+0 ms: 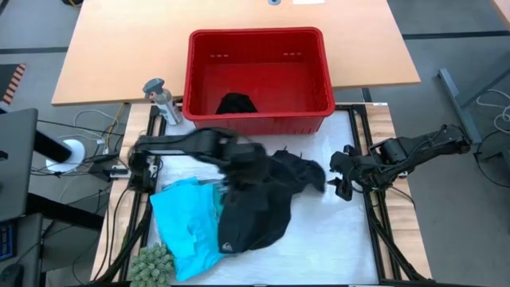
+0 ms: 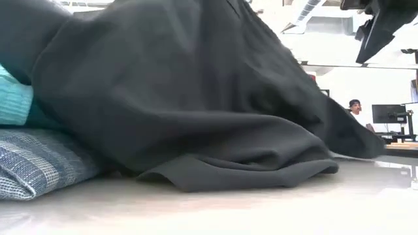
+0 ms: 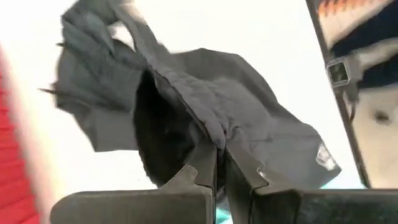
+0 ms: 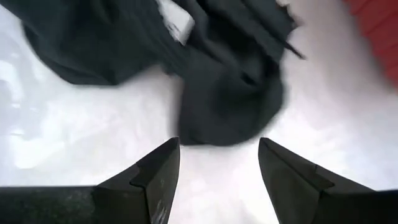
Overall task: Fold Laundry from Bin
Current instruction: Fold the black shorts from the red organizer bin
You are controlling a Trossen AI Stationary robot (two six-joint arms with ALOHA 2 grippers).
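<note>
The left gripper (image 3: 219,177) is over the middle of the white work surface (image 1: 335,247), its fingers pinched together on a fold of the black garment (image 1: 263,203), which drapes down from the grip and spreads across the surface in a dark heap. In the low view this black cloth (image 2: 196,98) fills most of the frame, lying over the turquoise garment (image 2: 14,98) and the blue-grey striped garment (image 2: 39,160) at its edge. From above, the turquoise garment (image 1: 187,227) lies flat just beside the black one, on the left arm's side. The right gripper (image 4: 217,168) hovers just beside the far edge of the black garment, its fingers spread apart with nothing between them. The red bin (image 1: 259,48) stands behind the work surface, with one more black piece of laundry (image 1: 237,104) lying on its floor. A small grey bottle (image 1: 162,100) stands beside the bin's corner, and a green spiky object (image 1: 151,267) sits at the near edge.
</note>
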